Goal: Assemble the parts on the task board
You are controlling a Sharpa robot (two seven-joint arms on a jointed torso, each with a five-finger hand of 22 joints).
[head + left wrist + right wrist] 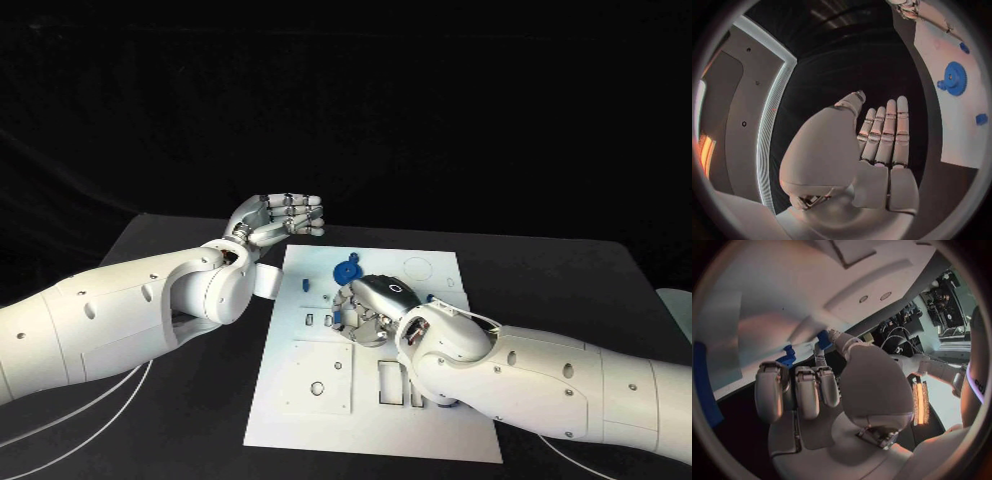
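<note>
The white task board [325, 405] lies in the middle of the black table. A blue gear [346, 271] stands near its far edge, with a small blue part [307, 283] to its left. My right hand [369, 305] hovers fingers-down over the board just in front of the gear. In the right wrist view the thumb and one finger meet on a small blue part [824, 339], and a second blue part [787, 356] stands beside the other fingertips [772, 371]. My left hand [284, 215] hovers off the board's far left corner, fingers straight and holding nothing [882, 135].
Rectangular and round cutouts [392, 383] cover the board's near half. A blue piece [447, 403] peeks out under my right forearm. The left wrist view shows the gear [954, 78] and two small blue parts [981, 119] on the board. Bare black table surrounds the board.
</note>
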